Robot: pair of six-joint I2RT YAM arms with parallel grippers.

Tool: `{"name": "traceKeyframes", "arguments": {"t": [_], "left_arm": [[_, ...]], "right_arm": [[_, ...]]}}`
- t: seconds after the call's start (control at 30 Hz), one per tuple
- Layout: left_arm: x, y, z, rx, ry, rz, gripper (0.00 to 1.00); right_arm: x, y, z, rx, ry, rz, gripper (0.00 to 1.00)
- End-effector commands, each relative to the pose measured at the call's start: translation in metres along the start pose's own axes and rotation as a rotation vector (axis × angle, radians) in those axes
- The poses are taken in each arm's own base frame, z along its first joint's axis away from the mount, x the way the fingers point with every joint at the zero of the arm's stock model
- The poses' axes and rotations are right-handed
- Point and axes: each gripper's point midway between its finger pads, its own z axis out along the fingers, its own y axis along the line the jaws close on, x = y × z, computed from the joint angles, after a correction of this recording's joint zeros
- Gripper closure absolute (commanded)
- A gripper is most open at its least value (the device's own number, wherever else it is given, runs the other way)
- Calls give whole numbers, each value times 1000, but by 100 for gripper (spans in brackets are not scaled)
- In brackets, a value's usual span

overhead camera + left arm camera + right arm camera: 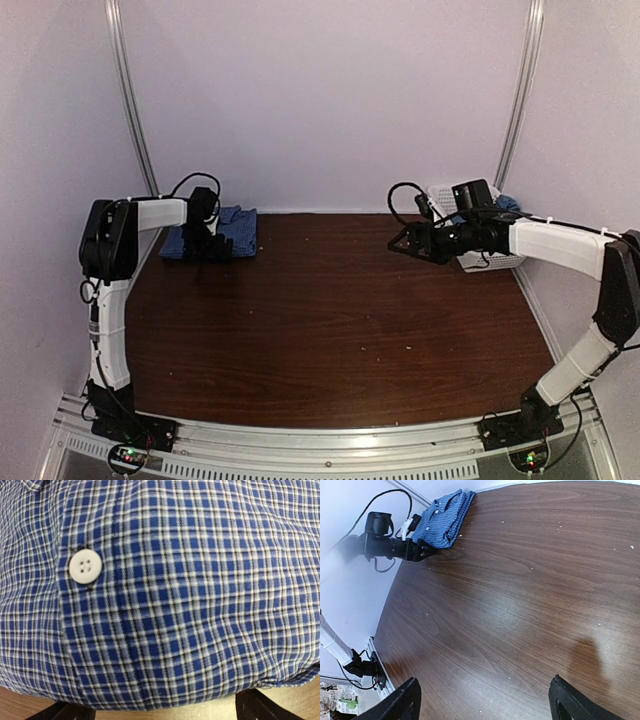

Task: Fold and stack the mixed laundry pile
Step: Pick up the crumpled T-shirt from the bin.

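The blue-and-white checked shirt (238,228) lies folded at the table's back left corner; it also shows in the right wrist view (442,520). My left gripper (213,247) is open at the shirt's near edge. In the left wrist view the shirt (165,590) fills the frame, and the tops of both fingers (257,706) are hidden behind it. My right gripper (400,243) is open and empty, held above the table at the right (485,705). A bit of teal-blue cloth (508,203) shows behind the right wrist, over the basket.
A white lattice basket (500,262) stands at the back right against the wall, partly hidden by my right arm. White walls close the table at the back and sides. The brown tabletop (330,320) bears small crumbs.
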Motion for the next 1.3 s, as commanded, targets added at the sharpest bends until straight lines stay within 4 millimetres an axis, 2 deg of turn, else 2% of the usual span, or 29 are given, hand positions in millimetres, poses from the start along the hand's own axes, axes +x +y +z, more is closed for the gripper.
{"name": "traceKeyframes", "arguments": {"t": [0.0, 0.2, 0.3, 0.4, 0.5, 0.53, 0.63, 0.77, 0.93, 1.07, 1.2, 1.27], "left_arm": [[-5, 3, -43, 1, -73, 25, 2], [-16, -30, -155, -23, -333, 159, 2], [-15, -41, -193, 7, -418, 175, 2], [-10, -51, -211, 65, -456, 167, 2], [-5, -58, -217, 86, -485, 173, 2], [-2, -59, -217, 88, -484, 176, 2], [6, -58, -216, 94, -477, 170, 2], [12, -65, -220, 141, -497, 149, 2], [22, -74, -215, 181, -494, 150, 2], [28, -65, -206, 126, -462, 151, 2], [28, -64, -206, 122, -460, 152, 2], [26, -63, -207, 115, -464, 147, 2]], "right_arm": [[-26, -10, -33, 121, -66, -63, 10], [-74, -47, -94, 334, -172, -92, 7], [-100, -71, -132, 480, -244, -85, 2], [-123, -101, -165, 587, -308, -31, 0], [-143, -138, -190, 732, -338, 10, 0], [-146, -151, -192, 777, -328, 23, 0], [-147, -194, -182, 880, -254, 61, 3], [-153, -234, -171, 990, -211, 73, 4], [-159, -284, -146, 1074, -148, 92, 4], [-155, -321, -126, 1142, -85, 106, 5], [-153, -353, -112, 1186, -56, 110, 4], [-145, -373, -98, 1174, -27, 133, 4]]}}
